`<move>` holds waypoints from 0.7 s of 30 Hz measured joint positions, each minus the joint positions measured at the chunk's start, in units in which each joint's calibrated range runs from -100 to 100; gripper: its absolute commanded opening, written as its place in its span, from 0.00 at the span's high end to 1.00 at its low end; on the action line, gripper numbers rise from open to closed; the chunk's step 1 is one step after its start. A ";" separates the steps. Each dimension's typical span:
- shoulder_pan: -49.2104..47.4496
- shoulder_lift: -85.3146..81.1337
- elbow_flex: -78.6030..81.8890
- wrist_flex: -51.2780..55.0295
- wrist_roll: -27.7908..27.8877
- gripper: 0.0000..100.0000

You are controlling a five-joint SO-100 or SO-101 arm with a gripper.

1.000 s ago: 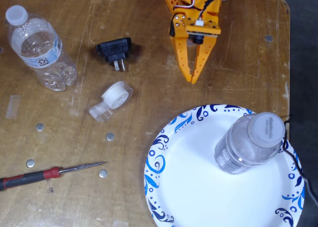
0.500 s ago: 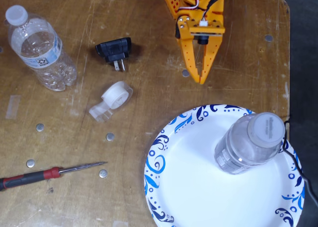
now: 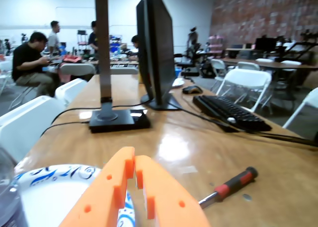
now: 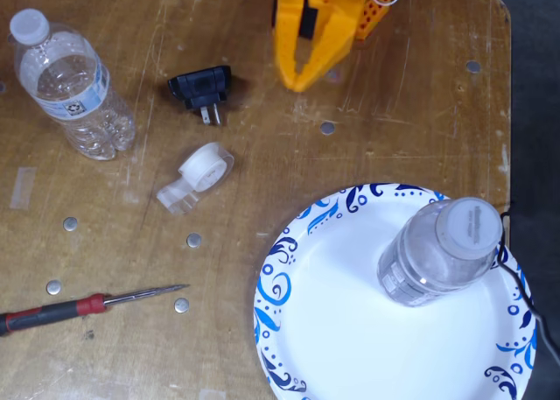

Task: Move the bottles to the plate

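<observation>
Two bottles in the fixed view: one [image 4: 440,253] stands upright on the right side of the plate [image 4: 341,330]; the other [image 4: 72,83] stands on the desk [image 4: 262,181] at far left, well apart. Orange tool [image 4: 301,83], far centre, is nearly closed and empty. Screwdriver [image 4: 83,305] lies near left.

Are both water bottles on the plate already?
No, one bottle stands on the plate; the other bottle stands on the table.
</observation>
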 measured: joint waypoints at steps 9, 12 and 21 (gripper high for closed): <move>24.07 0.00 -0.09 -9.53 0.00 0.99; 32.00 0.00 0.00 -9.02 0.00 0.99; 42.84 0.00 0.00 -3.23 0.00 0.99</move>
